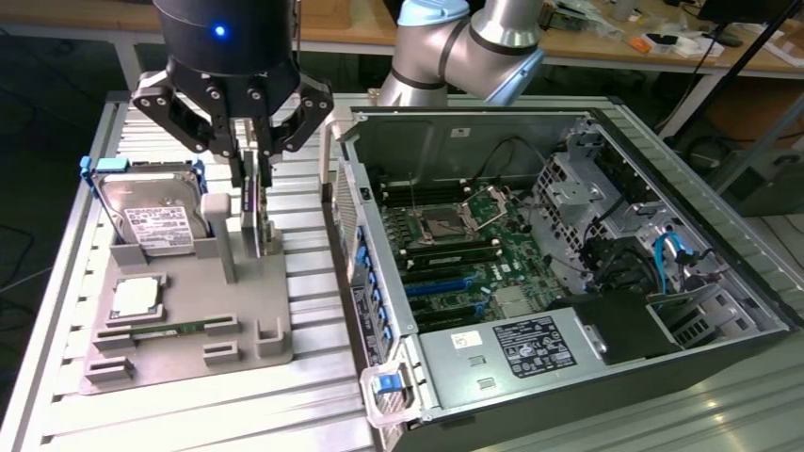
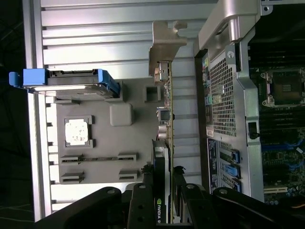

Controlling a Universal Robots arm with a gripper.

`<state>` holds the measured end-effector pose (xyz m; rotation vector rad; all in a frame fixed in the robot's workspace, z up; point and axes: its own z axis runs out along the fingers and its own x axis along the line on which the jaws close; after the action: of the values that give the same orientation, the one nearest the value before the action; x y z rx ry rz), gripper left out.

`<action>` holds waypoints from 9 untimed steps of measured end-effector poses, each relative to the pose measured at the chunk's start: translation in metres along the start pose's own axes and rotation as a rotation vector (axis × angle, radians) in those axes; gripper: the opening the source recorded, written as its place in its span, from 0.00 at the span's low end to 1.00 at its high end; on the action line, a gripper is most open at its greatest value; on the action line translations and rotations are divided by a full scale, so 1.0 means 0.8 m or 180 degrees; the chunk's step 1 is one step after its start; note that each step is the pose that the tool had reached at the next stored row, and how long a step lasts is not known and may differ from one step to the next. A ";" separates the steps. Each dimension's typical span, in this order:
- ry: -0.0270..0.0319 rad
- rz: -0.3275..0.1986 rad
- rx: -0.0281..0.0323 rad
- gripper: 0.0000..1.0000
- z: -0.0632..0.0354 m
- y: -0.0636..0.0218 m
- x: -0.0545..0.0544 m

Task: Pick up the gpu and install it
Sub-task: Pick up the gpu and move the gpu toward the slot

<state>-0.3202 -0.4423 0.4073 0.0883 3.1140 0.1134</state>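
- Starting at the exterior view's left: the hard drive (image 1: 153, 215) in its blue frame leans up at the far end of the grey tray (image 1: 239, 315), which sits on the slatted tabletop (image 1: 314, 395).
- Nearer on that tray, a square processor chip (image 1: 136, 298) lies flat in its pocket. Just past it the narrow green RAM stick (image 1: 169, 330) lies in its groove.
- Now my claw (image 1: 255, 162)! It hangs straight down over the tray's edge on the exterior view's right, just beside the hard drive.
- The gpu (image 1: 260, 212) hangs clear above the tray, and its top edge runs up between my fingers.
- From my wrist I see the same thing: my claw (image 2: 163, 179) is narrowed to a slim gap, with one finger on each face of the gpu (image 2: 167, 109). I am clamped on the card.
- The card's silvery bracket is at the far end from my grip, and its lower edge hangs free in the air.
- Moving right, the open computer case (image 1: 465, 146) lies on its side close beside the tray.
- Inside is the green motherboard (image 1: 503, 235), with a bare processor socket (image 1: 449, 224) and blue slots (image 1: 434, 282) below it.
- A silver box with a black label (image 1: 528, 344) fills the case's near corner.
- My arm (image 1: 477, 47) rises behind the case.
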 end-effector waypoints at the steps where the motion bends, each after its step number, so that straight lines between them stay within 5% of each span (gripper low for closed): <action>1: 0.0000 0.0000 0.0000 0.27 0.000 0.000 0.000; 9: 0.0000 0.0000 0.0000 0.27 -0.002 0.000 0.000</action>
<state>-0.3202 -0.4423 0.4091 0.0882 3.1140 0.1134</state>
